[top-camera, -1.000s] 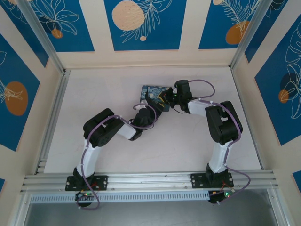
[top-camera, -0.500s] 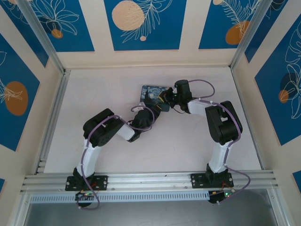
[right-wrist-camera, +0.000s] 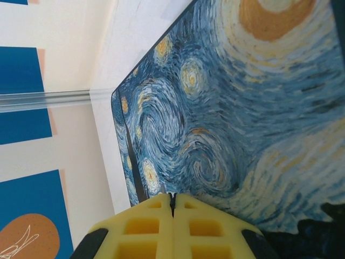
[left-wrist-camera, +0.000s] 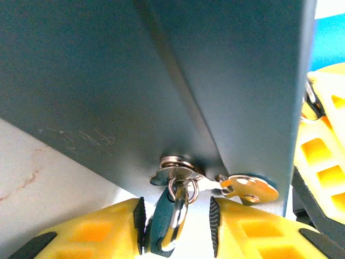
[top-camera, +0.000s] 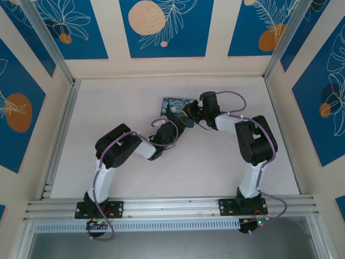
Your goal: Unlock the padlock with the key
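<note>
In the left wrist view, the small silvery-blue padlock hangs by its thin shackle from a metal hasp on the side of the painted tin. My left gripper is open around the padlock. Its left pad touches the padlock body, and the right pad stands apart from it. A riveted metal plate sits to the right of the hasp, outside the jaws. My right gripper is shut with nothing in it, its tips against the tin's swirl-painted lid.
The tin sits mid-table with both arms meeting at it, the left gripper at its near side and the right gripper at its right corner. Blue-patterned walls and aluminium rails enclose the table.
The left wrist has shifted slightly towards the near left and its jaws have narrowed a little. The right arm and the tin have not moved.
</note>
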Controlling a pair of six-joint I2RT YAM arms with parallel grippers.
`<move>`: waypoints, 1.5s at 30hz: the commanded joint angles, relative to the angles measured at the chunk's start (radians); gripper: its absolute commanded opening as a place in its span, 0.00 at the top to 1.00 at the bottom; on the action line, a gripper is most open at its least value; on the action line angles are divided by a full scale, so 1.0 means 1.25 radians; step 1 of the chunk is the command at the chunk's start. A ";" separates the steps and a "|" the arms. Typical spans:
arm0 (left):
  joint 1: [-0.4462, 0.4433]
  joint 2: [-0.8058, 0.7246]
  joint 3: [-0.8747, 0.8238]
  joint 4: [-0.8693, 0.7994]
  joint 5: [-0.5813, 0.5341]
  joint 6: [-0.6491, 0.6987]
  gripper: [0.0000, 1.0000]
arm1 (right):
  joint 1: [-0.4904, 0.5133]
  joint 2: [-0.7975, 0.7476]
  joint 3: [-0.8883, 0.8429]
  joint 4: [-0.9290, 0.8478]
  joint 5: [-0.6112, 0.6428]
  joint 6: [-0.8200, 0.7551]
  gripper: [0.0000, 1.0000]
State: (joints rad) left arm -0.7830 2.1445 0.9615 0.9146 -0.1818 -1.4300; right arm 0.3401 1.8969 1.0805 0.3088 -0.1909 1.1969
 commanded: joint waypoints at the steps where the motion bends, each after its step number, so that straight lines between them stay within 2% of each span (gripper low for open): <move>1: 0.017 0.064 0.004 -0.191 -0.035 0.028 0.64 | 0.004 0.038 -0.019 -0.072 0.002 0.005 1.00; 5: 0.021 0.068 0.009 -0.201 -0.037 0.027 0.72 | 0.005 0.042 -0.014 -0.069 -0.001 0.006 1.00; 11: 0.039 0.052 -0.008 -0.183 0.009 0.028 0.99 | 0.001 0.040 0.005 -0.073 -0.011 0.004 1.00; 12: 0.043 0.045 -0.013 -0.177 0.024 0.028 1.00 | 0.000 0.038 0.010 -0.076 -0.014 0.001 1.00; 16: 0.071 -0.009 -0.044 -0.169 0.121 0.030 1.00 | -0.006 0.011 0.035 -0.081 -0.037 -0.006 1.00; 22: 0.112 -0.088 -0.057 -0.249 0.277 0.054 1.00 | -0.014 -0.062 0.061 -0.100 -0.067 -0.016 1.00; 28: 0.125 -0.122 -0.062 -0.261 0.374 0.052 1.00 | -0.020 -0.153 0.025 -0.091 -0.087 -0.008 1.00; 38: 0.137 -0.188 -0.068 -0.280 0.467 0.052 1.00 | -0.020 -0.399 -0.277 0.001 -0.109 0.046 1.00; 45: 0.138 -0.211 -0.069 -0.241 0.516 0.026 1.00 | 0.004 -0.562 -0.490 0.040 -0.093 0.096 1.00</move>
State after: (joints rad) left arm -0.6189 1.9270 0.8833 0.5892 0.3904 -1.3823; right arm 0.3286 1.2617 0.5270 0.3191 -0.3042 1.2758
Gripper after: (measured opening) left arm 0.064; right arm 0.034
